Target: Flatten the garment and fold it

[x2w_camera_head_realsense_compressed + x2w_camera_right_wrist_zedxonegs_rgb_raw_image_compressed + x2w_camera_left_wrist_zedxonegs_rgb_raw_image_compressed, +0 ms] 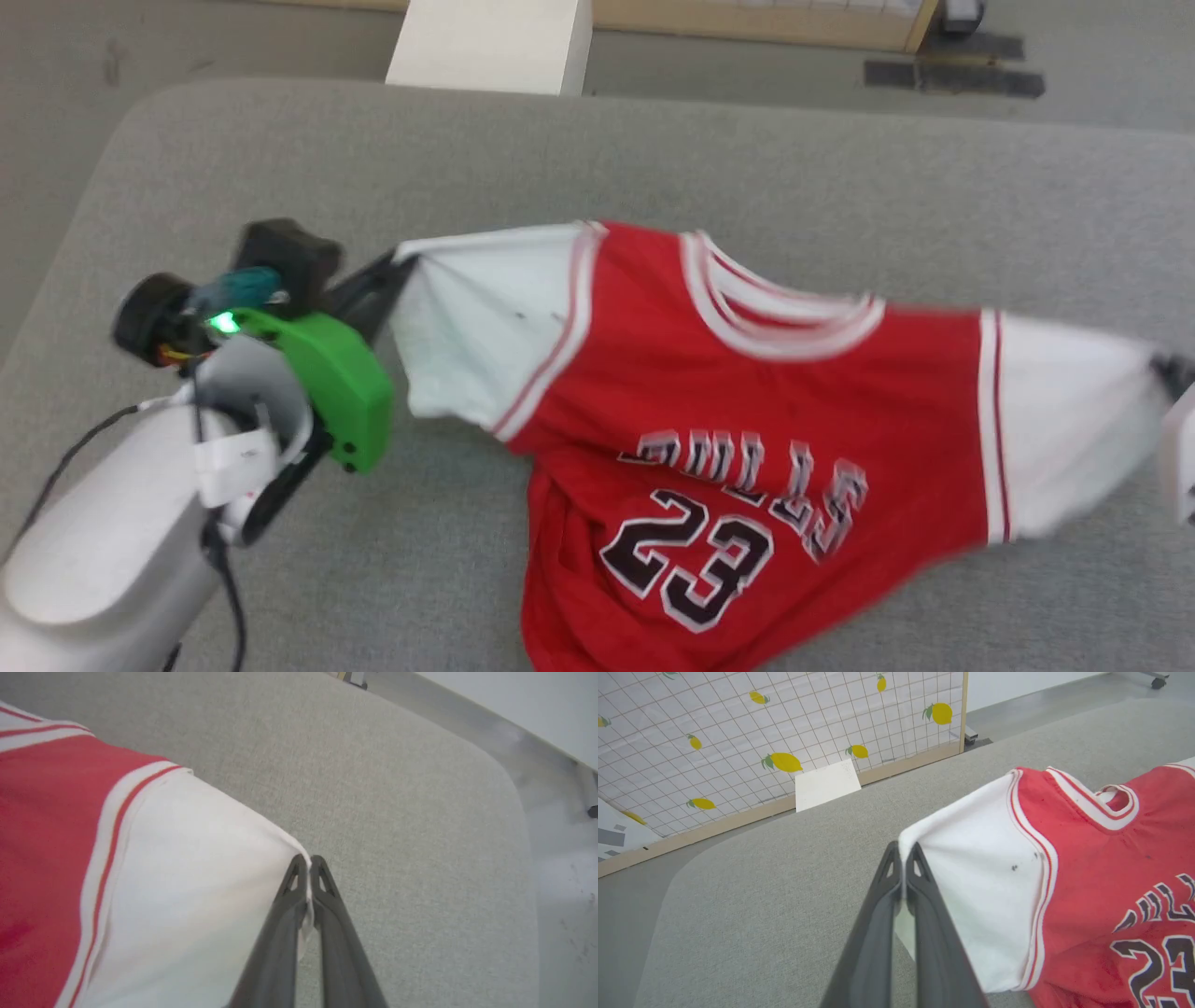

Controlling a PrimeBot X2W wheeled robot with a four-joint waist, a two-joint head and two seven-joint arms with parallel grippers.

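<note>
Nearest you in the head view, your left gripper is pinched tight on the outer edge of the left-hand sleeve. The left wrist view shows the two fingers pressed together with white cloth caught between them. Same deal on the other side: your right gripper is clamped on the tip of the right-hand sleeve, jaws narrow, fabric in the bite.

The red Bulls 23 jersey is strung out between the two grips on the grey padded table, front side up. The body sags and wrinkles toward the near edge, and the hem runs off the bottom of the head view.

Past the table's far edge there's a white block, and behind it a lemon-print grid panel.
</note>
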